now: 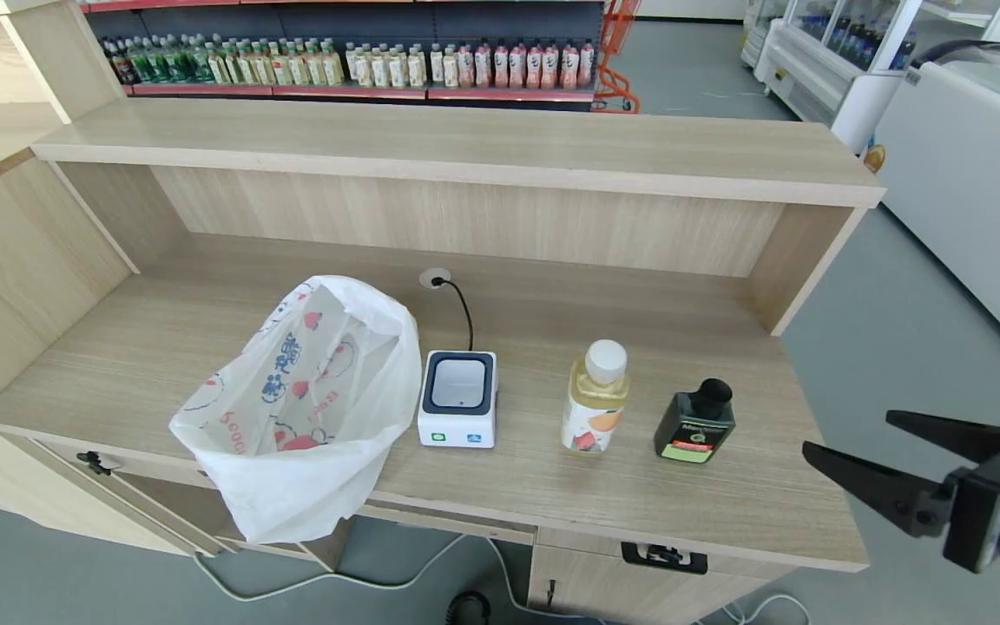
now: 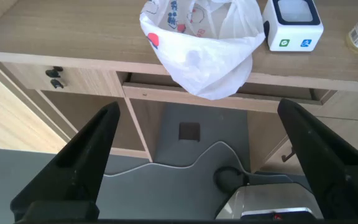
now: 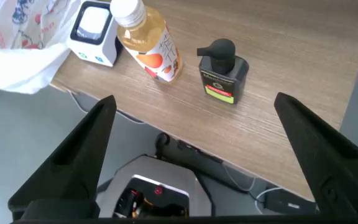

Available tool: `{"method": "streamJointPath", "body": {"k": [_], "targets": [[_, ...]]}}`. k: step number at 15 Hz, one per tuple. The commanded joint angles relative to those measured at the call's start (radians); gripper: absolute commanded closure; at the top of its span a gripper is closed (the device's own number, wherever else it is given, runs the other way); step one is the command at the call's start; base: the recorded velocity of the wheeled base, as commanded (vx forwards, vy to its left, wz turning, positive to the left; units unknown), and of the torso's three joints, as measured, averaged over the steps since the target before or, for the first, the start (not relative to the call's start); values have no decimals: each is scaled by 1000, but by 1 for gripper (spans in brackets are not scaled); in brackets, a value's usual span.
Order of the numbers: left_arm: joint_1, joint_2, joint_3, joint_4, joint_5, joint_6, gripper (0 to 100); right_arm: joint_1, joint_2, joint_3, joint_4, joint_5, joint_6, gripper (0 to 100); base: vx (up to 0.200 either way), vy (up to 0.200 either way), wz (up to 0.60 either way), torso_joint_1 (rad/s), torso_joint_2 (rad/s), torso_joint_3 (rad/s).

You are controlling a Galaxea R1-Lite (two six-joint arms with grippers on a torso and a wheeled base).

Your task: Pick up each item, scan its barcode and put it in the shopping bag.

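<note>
Two bottles are seen upright on the counter point(image 1: 552, 304), right of the scanner point(image 1: 458, 398): a juice bottle point(image 1: 595, 398) near it, and a dark bottle point(image 1: 695, 423) farther right. At the scanner's left the bag point(image 1: 309, 408) is stood open, touching it. The right gripper point(image 1: 847, 431) is held wide open and empty off the counter's right front corner. The left gripper point(image 2: 197, 109) is likewise spread wide and empty, in front of the counter near the bag.

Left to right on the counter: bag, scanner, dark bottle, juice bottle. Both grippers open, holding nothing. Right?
No, the two bottles are swapped. The head view shows the juice bottle beside the scanner and the dark bottle farthest right. The rest holds: shopping bag at the left, left gripper and right gripper open, holding nothing.
</note>
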Motion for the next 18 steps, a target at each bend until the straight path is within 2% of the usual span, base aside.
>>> {"method": "streamJointPath", "body": {"k": [1,3,4,12,18], "targets": [[0,0,0,0,0,0,0,222,174,31,-119,-195,141,0,0,0,0,0,0,0],[0,0,0,0,0,0,0,310,212,37,-162,-244,170,0,0,0,0,0,0,0],[0,0,0,0,0,0,0,316,237,43,-189,-270,172,0,0,0,0,0,0,0],[0,0,0,0,0,0,0,259,433,65,-432,-293,166,0,0,0,0,0,0,0],[0,0,0,0,0,0,0,250,584,76,-611,-291,163,0,0,0,0,0,0,0]]}}
